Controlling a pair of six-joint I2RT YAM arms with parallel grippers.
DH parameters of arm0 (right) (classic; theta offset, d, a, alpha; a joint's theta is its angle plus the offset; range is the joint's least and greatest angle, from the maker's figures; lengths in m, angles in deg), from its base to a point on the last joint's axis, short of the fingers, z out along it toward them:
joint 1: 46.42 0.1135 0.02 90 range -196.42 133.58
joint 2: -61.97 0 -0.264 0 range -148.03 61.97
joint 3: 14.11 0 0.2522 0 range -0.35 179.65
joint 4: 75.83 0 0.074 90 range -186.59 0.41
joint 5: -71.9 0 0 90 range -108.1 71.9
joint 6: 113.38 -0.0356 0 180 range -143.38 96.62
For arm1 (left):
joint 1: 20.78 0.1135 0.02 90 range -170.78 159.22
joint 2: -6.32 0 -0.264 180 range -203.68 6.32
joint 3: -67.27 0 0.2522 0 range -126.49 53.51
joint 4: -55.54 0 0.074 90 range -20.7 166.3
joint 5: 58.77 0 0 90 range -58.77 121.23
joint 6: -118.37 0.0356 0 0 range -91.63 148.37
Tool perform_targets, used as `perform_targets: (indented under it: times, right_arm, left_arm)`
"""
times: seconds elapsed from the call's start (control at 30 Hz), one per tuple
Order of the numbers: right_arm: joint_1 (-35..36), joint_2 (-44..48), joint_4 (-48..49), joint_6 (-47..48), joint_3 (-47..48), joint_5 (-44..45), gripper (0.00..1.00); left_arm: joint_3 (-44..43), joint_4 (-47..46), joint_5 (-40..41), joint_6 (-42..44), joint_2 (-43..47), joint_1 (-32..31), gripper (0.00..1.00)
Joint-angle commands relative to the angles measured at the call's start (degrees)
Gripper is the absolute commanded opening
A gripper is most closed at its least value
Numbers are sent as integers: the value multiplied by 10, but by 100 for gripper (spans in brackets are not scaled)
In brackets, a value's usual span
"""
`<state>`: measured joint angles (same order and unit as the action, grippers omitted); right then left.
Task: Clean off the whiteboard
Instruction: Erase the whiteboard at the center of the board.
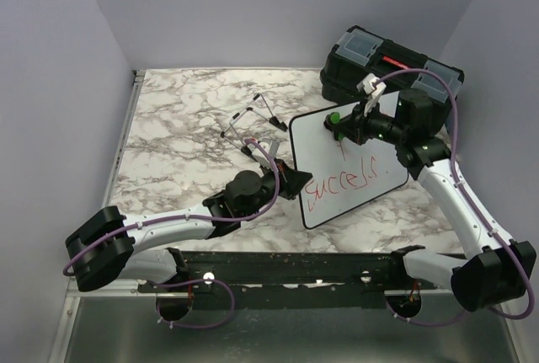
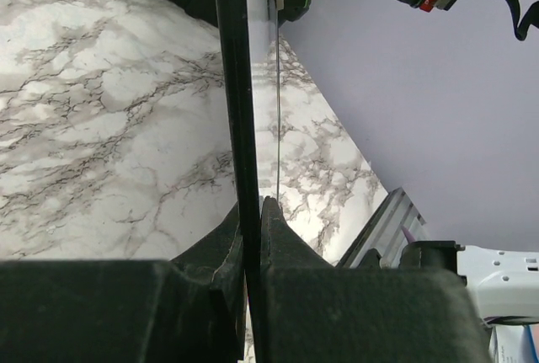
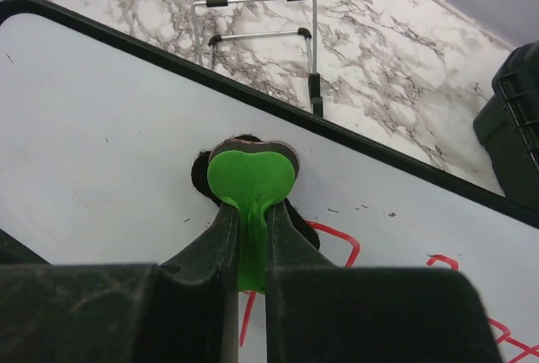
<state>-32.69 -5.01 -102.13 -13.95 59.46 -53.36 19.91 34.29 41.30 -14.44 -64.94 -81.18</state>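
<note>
The whiteboard is held tilted above the marble table, with red handwriting across its lower half. My left gripper is shut on its left black rim; the left wrist view shows the whiteboard edge-on between the closed fingers of the left gripper. My right gripper is shut on a small green eraser near the board's upper edge. In the right wrist view the green eraser presses against the whiteboard, just above a red stroke, with the right gripper clamped on its stem.
A black toolbox stands at the back right, close behind the right arm. A thin wire easel stand lies on the marble table left of the board, and the easel stand also shows beyond the board's rim.
</note>
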Motion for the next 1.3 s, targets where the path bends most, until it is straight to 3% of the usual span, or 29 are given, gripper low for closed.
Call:
perform_targets:
  times: [0.0,0.17,0.3,0.57,0.73,0.9,1.1,1.27]
  right_arm:
    - [-4,23,-8,7,-11,-49,0]
    - [-10,51,-169,74,84,-142,1]
    - [-14,60,-207,77,128,-85,1]
    - [-15,71,-104,32,19,30,0]
    - [-15,62,-32,32,-38,26,1]
    - [-15,65,7,25,-65,24,1]
    - [-15,61,65,-51,-61,140,1]
    - [-15,50,61,-41,-58,103,1]
  left_arm:
    - [1,-12,-28,48,7,-11,0]
    - [-18,21,-17,65,17,-11,0]
    - [-29,29,-16,68,14,-11,0]
    - [-25,27,-19,69,16,-11,0]
    - [-32,21,-39,87,12,-12,0]
    - [-38,30,-44,107,3,-15,0]
    - [-45,35,-51,108,-5,-16,0]
    - [-48,32,-52,105,-8,-16,0]
